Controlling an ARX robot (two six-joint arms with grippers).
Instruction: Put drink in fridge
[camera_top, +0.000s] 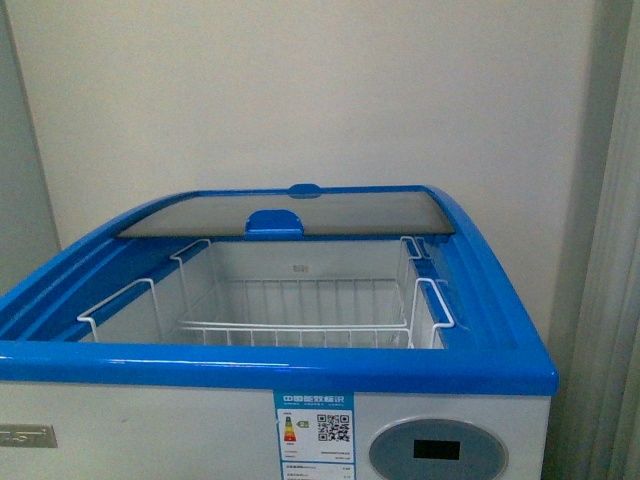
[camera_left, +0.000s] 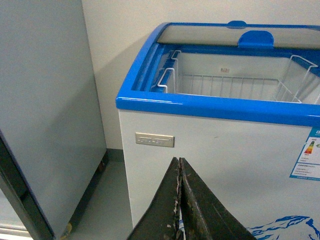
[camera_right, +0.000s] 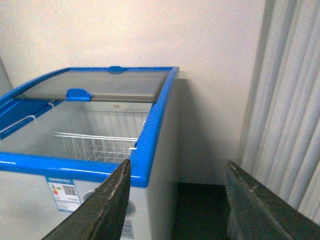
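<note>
The fridge stands directly ahead of the robot, against a pale wall, its blue rim framing an open top. The curved glass lid is slid to the back, its blue handle at the front edge of the pane. Inside hangs a white wire basket, with nothing visible in it.

On the white front, an energy label carries a blue header of Chinese characters, coloured efficiency bars and a QR code; the small print is too blurred to read. Beside it sits a grey oval control panel with a dark display. A silver brand plate is fixed near the left corner, its lettering illegible.

The left gripper has its dark fingers pressed together, holding nothing. The right gripper has its fingers spread wide apart, empty. A grey cabinet stands left of the fridge, and pale curtains hang at its right.
</note>
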